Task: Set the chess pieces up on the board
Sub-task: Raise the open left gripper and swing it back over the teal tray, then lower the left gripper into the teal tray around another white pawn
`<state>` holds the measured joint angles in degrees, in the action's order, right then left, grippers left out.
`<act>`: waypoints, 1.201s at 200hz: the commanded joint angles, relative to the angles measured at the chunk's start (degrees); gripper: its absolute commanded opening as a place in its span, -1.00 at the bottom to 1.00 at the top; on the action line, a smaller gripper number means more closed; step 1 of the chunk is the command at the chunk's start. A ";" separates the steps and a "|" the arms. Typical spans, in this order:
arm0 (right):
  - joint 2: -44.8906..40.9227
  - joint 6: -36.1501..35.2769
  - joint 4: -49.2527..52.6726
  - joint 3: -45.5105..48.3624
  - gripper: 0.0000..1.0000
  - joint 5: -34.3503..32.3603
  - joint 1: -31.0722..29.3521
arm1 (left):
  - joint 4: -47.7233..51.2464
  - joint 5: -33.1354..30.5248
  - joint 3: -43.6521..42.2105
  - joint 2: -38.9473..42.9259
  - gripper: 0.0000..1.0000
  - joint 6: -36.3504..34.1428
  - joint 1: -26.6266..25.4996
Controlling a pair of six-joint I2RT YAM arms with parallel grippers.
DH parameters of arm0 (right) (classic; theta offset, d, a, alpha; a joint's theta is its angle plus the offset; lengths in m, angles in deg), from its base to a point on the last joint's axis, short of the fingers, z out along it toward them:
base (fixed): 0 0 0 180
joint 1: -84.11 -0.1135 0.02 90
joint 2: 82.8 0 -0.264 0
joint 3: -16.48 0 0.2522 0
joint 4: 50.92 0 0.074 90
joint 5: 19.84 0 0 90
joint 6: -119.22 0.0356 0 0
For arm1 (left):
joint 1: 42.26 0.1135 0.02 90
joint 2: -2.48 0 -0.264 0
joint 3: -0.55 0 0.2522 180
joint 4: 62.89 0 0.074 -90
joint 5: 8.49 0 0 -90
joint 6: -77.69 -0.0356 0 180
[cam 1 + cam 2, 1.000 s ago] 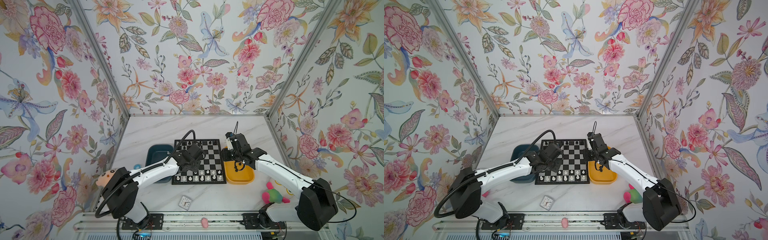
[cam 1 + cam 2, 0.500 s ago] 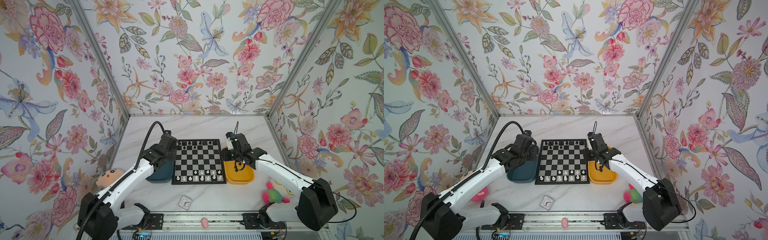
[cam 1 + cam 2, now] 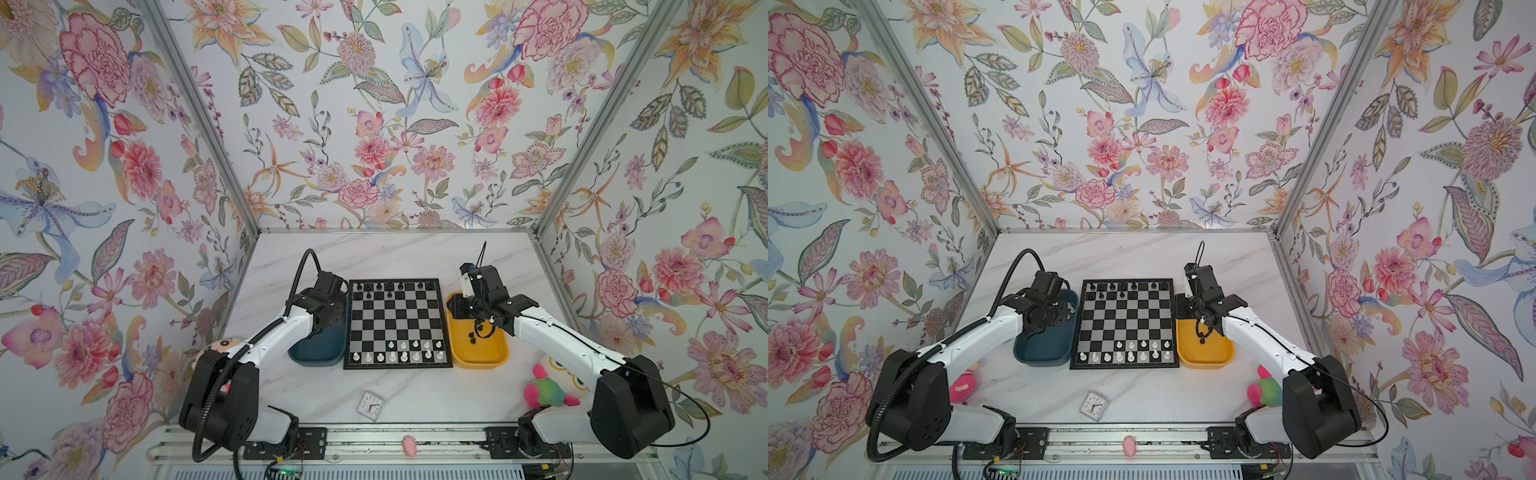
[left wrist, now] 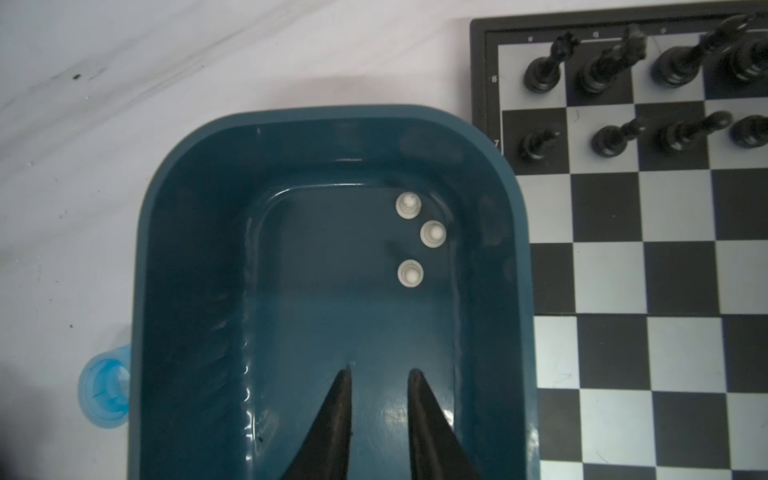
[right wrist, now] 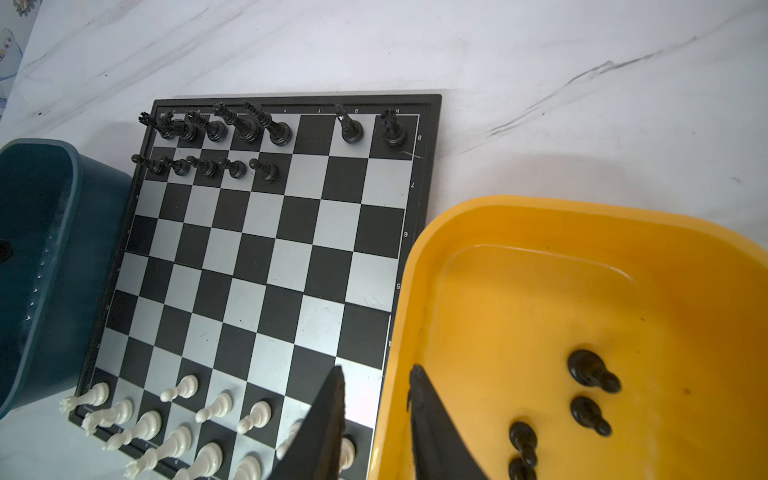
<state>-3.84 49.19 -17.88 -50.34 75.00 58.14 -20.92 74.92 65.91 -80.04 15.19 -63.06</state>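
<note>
left hand (image 4: 380, 370) parted, empty over teal tray (image 4: 187, 249), wrist view alone shows three white pieces (image 4: 433, 234) inside, right hand (image 5: 377, 368) likewise

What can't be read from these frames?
- Black pieces in the yellow tray: right wrist view, bottom edge cuts one off, count unsure.
- White pieces on the board: same view, right gripper finger hides some.
- Top views: piece types too small; teal tray contents hidden by left arm.
</note>
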 commanded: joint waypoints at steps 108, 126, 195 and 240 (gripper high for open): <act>3.26 0.06 -0.60 -1.18 -0.44 2.08 0.93 | -6.81 7.52 -0.88 -5.53 -0.45 -2.54 2.92; 3.24 0.20 -0.64 -1.07 -0.45 1.96 0.93 | -7.67 8.43 -0.72 -6.49 -0.45 -2.69 3.12; 3.57 0.30 -0.48 -1.27 -0.45 1.90 1.06 | -8.86 8.48 -0.35 -10.27 -0.49 -3.51 4.80; 3.68 0.29 -0.40 -1.49 -0.45 1.88 1.10 | -10.25 10.09 -0.36 -9.58 -0.49 -3.85 4.98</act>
<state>-1.20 49.21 -18.42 -50.45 76.84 58.81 -30.21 83.33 65.38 -89.57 12.42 -58.69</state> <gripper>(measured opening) 0.277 0.253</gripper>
